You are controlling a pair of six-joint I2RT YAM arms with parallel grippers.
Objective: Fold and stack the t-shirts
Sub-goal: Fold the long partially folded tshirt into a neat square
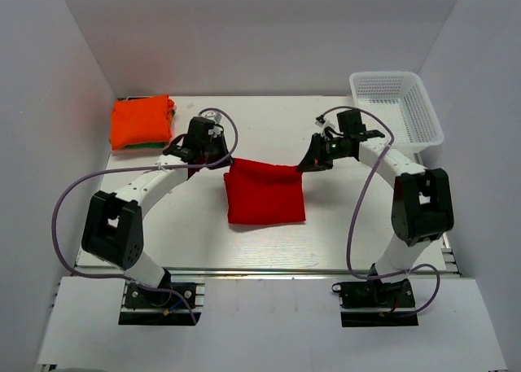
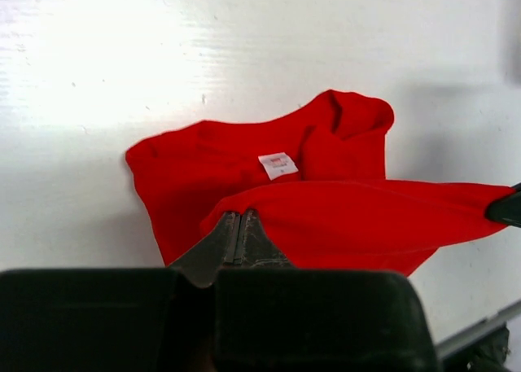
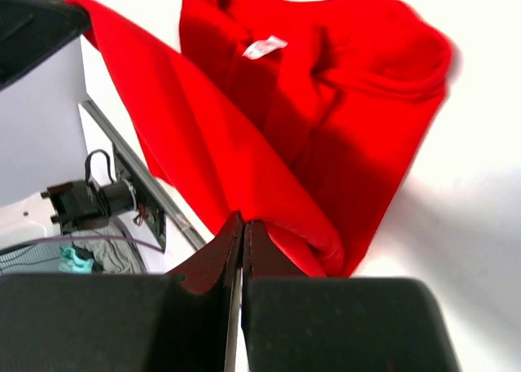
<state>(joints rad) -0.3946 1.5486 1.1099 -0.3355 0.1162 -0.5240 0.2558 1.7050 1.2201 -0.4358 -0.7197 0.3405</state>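
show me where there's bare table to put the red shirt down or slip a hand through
Bare table lies along the far side between the orange folded stack and the white basket, and in the near strip in front of the red t-shirt. Crowded: mid-table, where the left gripper and right gripper pinch the shirt's top corners.

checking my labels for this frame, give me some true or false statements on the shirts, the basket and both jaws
1. The left jaws and right jaws are each shut on the red t-shirt. True.
2. The red t-shirt lies in the basket. False: it hangs between the arms, its lower part on the table.
3. A folded orange t-shirt sits at the far left corner. True.
4. The red t-shirt's tag is black. False: the tag is white.
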